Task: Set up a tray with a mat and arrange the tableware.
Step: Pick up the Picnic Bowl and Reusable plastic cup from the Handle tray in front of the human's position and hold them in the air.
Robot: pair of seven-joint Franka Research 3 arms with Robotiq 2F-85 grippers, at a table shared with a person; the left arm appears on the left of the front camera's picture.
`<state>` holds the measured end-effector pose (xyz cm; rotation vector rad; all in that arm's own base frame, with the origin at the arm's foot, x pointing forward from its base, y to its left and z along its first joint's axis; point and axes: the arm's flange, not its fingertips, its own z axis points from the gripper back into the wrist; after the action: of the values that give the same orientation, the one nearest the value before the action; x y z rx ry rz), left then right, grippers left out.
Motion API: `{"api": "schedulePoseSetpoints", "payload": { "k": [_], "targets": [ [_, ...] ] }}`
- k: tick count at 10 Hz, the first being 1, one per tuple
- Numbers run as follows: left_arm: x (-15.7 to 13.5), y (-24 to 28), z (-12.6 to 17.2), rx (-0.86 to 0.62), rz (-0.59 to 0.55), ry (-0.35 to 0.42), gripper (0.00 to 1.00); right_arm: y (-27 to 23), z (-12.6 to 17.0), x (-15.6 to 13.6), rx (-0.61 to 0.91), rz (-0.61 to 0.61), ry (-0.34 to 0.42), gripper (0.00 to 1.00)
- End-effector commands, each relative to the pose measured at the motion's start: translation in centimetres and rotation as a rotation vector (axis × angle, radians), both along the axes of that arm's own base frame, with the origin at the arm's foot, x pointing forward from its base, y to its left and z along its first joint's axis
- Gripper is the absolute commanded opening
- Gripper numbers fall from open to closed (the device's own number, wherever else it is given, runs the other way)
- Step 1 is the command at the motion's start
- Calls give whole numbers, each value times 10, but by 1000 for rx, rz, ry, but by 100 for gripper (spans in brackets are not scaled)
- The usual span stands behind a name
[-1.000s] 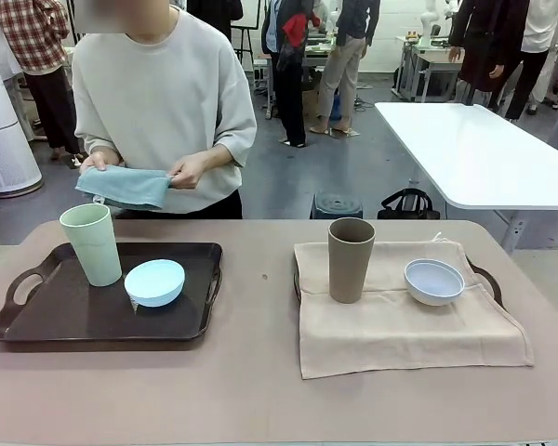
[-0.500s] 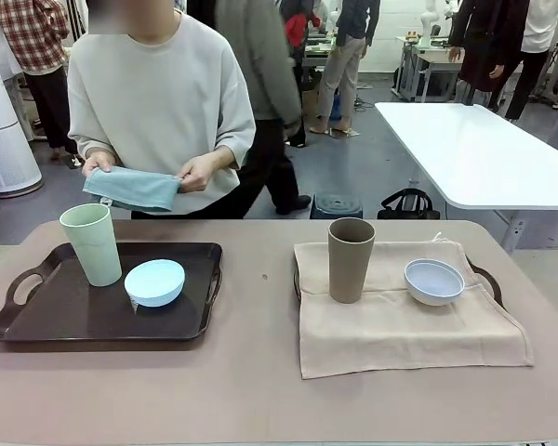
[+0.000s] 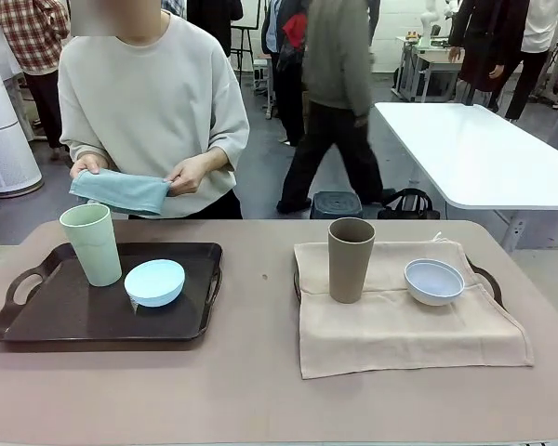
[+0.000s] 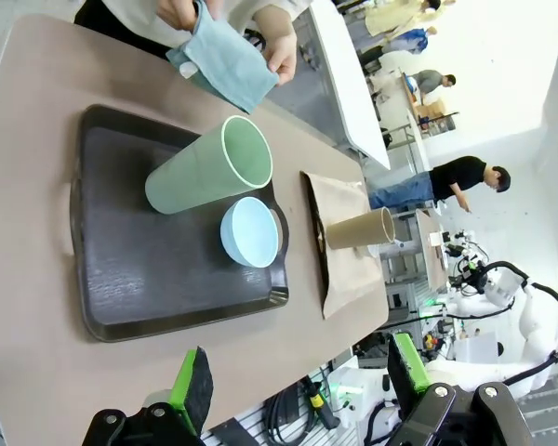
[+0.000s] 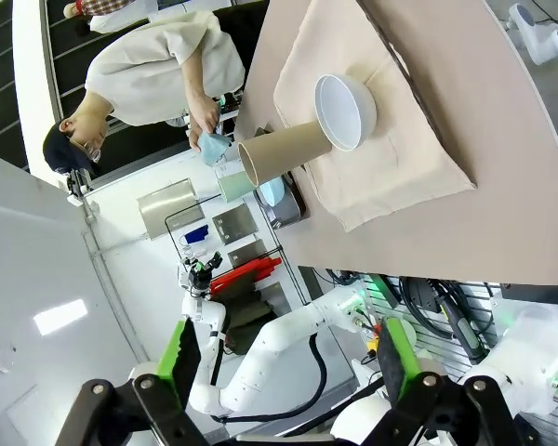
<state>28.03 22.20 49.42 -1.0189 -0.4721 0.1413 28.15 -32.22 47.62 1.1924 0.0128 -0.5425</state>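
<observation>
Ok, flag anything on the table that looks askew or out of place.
The beige mat hangs over the front of the right tray onto the table, creased. The dark left tray carries the green tumbler and light blue bowl with no mat. Nothing tipped or spilled.

A tan tabletop (image 3: pixel 260 400) fills the near part of the scene, and past its far edge a dark plastic stool (image 3: pixel 336 204) and a black bag (image 3: pixel 409 203) sit just beside each other on the grey floor. A long white table (image 3: pixel 474 149) stands at the far right and a white cylindrical appliance (image 3: pixel 5 139) at the far left. Farther back, a passer-by in a grey top (image 3: pixel 335 84) is mid-stride, and someone in a plaid shirt (image 3: pixel 28 32) stands at the far left.
</observation>
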Motion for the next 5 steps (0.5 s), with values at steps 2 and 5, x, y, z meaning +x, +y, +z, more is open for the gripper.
{"api": "schedulePoseSetpoints", "payload": {
  "k": [2,5],
  "targets": [
    [0,1,0,-17,0,-16,100,0,0,0,3,-1,-1,100],
    [0,1,0,-17,0,-16,100,0,0,0,3,-1,-1,100]
  ]
}}
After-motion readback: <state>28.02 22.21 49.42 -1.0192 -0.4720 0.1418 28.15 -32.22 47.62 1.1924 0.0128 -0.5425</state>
